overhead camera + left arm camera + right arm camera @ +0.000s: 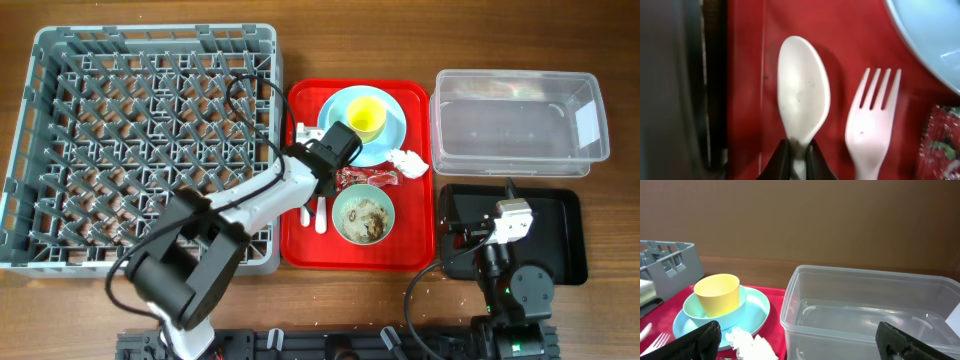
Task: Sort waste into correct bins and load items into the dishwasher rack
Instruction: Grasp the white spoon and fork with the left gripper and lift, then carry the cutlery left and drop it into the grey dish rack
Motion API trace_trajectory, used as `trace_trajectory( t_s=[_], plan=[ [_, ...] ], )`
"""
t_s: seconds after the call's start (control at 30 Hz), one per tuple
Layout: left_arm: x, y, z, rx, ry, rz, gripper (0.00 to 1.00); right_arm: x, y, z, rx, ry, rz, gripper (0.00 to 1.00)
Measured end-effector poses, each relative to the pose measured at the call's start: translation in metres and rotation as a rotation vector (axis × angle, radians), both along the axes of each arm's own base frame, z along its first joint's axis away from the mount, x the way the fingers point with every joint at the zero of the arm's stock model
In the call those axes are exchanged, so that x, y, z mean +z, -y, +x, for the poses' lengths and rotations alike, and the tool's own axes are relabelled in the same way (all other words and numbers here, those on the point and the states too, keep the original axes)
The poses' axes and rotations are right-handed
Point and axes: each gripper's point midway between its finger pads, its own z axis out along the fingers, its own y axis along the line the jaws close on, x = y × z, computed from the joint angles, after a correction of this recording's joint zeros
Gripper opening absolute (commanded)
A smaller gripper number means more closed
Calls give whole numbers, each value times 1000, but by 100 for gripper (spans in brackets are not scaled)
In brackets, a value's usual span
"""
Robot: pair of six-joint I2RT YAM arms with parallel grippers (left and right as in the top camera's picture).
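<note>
My left gripper (312,192) is low over the red tray's left side, shut on the neck of the white spoon (803,92), which lies bowl-up on the tray. The white fork (872,117) lies just right of the spoon. The light blue plate (392,135) carries the yellow cup (365,117). The crumpled napkin (408,161) and the red-and-silver wrapper (366,178) lie below the plate. A pale bowl (363,215) holds whitish food scraps. The grey rack (150,140) is at the left. My right gripper (800,347) is open and empty above the black tray (560,235), facing the clear tub (870,310).
The red tray (300,245) sits between the rack and the bins. The clear tub (520,120) stands behind the black tray at the right. The rack's wall (670,90) is close on the left of my left gripper. A cable loops over the rack.
</note>
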Motion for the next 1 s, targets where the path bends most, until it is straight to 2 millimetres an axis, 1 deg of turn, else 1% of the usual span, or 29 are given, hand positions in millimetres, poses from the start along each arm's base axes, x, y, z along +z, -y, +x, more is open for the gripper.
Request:
trace_trajectory(
  t_s=[0.03,0.1,0.17,0.2,0.27,0.3,0.37,0.4,0.43,0.5,0.57,0.63,0.73,0.77,0.8,0.83,0.87,0.9,0.97,1.0],
  plan=[
    [9,1,2,0,19,-14,4,0,0,0,0,0,0,100],
    [41,1,8,6,96,-47,4,0,0,0,0,0,0,100],
    [84,-4,11,19,192,-79,4,0,0,0,0,0,0,100],
    [110,-9,11,27,245,-97,4,0,0,0,0,0,0,100],
    [150,-16,10,7,334,-118,4,0,0,0,0,0,0,100],
    [159,-19,8,-16,351,-108,4,0,0,0,0,0,0,100],
    [177,-35,2,-46,377,-69,4,0,0,0,0,0,0,100],
    [183,-44,2,-40,389,-56,4,0,0,0,0,0,0,100],
    [185,-58,4,-19,385,-28,4,0,0,0,0,0,0,100],
    [176,-82,7,26,343,12,4,0,0,0,0,0,0,100],
    [166,-96,12,62,302,12,4,0,0,0,0,0,0,100],
    [151,-101,16,69,242,-11,4,0,0,0,0,0,0,100],
    [132,-94,16,49,172,-38,5,0,0,0,0,0,0,100],
    [127,-92,16,42,153,-40,12,0,0,0,0,0,0,100],
    [120,-90,15,36,132,-39,31,0,0,0,0,0,0,100],
    [113,-89,15,33,111,-35,47,0,0,0,0,0,0,100],
    [108,-89,15,25,97,-28,48,0,0,0,0,0,0,100],
    [105,-90,16,24,91,-18,55,0,0,0,0,0,0,100],
    [106,-94,20,38,110,5,53,0,0,0,0,0,0,100],
    [107,-96,20,39,116,16,48,0,0,0,0,0,0,100]
  ],
)
